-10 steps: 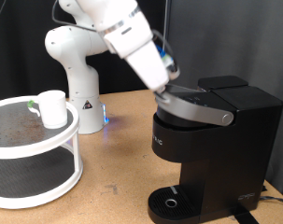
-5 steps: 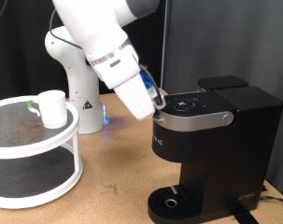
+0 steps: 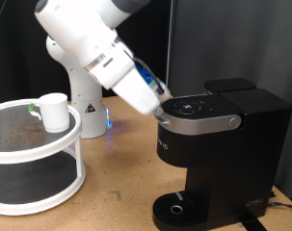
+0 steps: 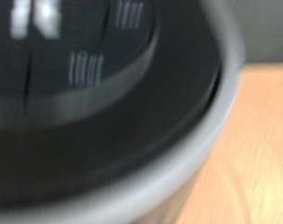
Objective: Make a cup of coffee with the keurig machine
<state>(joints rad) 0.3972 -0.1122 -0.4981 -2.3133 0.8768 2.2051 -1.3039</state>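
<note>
The keurig machine (image 3: 223, 144) stands at the exterior view's right with its rounded top down flat. Its silver-grey handle band (image 3: 199, 121) faces the front, and the round drip tray (image 3: 174, 209) is bare. My gripper (image 3: 159, 104) is at the left front edge of the top, touching or almost touching the band. The fingers are hidden. The blurred wrist view shows the machine's black top with buttons (image 4: 85, 65) and the grey band (image 4: 211, 140) very close. The white cup (image 3: 54, 112) stands on a round shelf, far left of the gripper.
The white two-tier round shelf (image 3: 49, 154) fills the exterior view's left. The robot's white base (image 3: 80, 91) stands behind it, with a blue light beside it. Wooden table (image 3: 121, 183) lies between the shelf and the machine.
The machine's top was tilted up a second ago and now lies flat and closed. The arm has swung down and to the left, with the hand now at the top's left front edge.
</note>
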